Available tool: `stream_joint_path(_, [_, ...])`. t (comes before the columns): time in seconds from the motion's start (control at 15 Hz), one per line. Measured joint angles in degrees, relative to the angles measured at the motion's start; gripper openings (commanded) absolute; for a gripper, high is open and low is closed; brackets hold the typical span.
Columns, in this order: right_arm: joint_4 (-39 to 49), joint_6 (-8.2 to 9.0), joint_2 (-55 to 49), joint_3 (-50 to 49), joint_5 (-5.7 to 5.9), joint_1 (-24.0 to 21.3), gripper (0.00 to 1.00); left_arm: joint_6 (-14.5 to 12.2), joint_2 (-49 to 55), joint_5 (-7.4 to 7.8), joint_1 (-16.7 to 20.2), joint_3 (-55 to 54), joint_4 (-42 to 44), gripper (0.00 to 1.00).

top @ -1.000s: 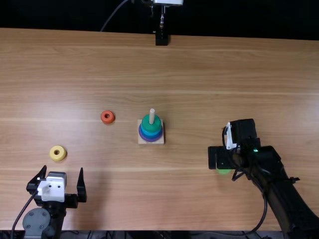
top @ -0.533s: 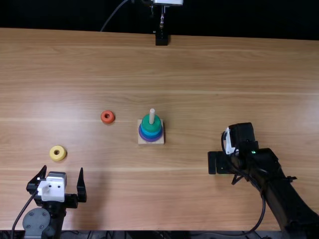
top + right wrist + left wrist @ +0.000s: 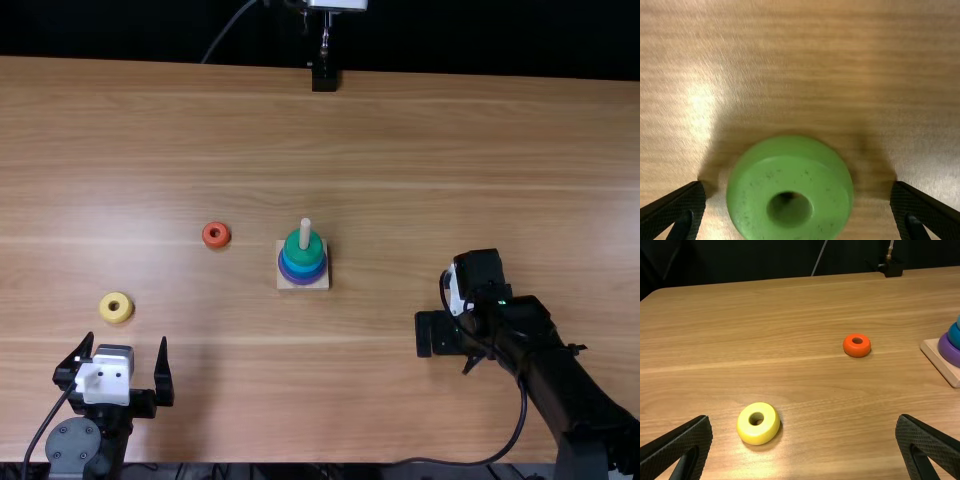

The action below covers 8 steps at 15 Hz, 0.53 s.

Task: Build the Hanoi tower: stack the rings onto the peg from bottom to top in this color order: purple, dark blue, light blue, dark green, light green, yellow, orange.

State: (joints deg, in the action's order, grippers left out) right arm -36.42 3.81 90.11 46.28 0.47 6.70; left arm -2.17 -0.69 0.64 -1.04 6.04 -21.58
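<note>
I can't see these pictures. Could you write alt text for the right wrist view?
A smooth, round, light green ring with a hole in its middle rests on a light brown wooden table. It lies between the two spread black fingers of the robot's right hand, with a gap on either side.

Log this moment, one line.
right gripper: open over light green ring; left gripper: open; peg: dark green ring topmost; loose: yellow ring, orange ring
</note>
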Motion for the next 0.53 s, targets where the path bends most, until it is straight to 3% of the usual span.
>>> stream_joint_path(0.2, [0.26,0.02,0.00,-0.13,0.02,0.00,0.96,-0.02,0.02,0.00,0.02,0.00,-0.02,1.00])
stream_joint_path(0.33, [0.46,-0.04,0.00,-0.13,0.02,0.00,0.44,-0.02,0.02,-0.02,0.02,0.00,0.00,1.00])
stream_joint_path(0.53, [0.11,-0.04,0.00,-0.13,0.02,0.00,0.13,0.00,0.00,0.02,0.02,0.00,0.02,1.00])
